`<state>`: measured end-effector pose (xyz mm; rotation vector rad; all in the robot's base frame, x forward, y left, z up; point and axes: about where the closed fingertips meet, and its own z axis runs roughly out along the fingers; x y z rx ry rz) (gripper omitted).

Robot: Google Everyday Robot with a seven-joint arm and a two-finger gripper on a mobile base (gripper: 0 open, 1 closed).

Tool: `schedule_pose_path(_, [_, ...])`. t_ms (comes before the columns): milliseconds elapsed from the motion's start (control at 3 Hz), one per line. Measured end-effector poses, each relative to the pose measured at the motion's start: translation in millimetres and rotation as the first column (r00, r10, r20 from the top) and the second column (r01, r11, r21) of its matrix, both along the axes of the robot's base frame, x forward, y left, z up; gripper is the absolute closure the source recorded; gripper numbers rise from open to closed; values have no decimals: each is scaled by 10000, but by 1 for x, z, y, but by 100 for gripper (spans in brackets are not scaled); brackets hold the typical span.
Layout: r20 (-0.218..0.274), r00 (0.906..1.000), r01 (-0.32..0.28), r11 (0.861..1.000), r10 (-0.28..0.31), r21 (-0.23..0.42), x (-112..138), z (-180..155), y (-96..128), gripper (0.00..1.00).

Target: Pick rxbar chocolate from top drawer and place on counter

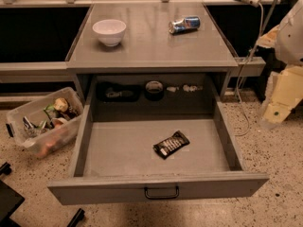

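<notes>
The rxbar chocolate (171,144), a flat black wrapper with white lettering, lies at an angle on the floor of the top drawer (113,150), right of centre. The drawer is pulled fully open, with its dark handle (161,193) on the front panel. The grey counter (147,46) is above it. My gripper (277,109) hangs at the right edge of the view, beside the cabinet and above the floor, well away from the bar and holding nothing I can see.
A white bowl (109,31) and a crushed blue-and-silver can (184,24) sit on the counter's far part. A clear plastic bin (41,123) of clutter stands on the floor at left. A cable (246,84) hangs down at right.
</notes>
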<state>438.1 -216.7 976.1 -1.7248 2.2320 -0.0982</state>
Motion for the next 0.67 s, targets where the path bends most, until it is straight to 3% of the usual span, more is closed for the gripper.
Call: schedule_pose_path(667, [-61, 10000, -52, 10000, 52, 51, 4, -9, 1, 0])
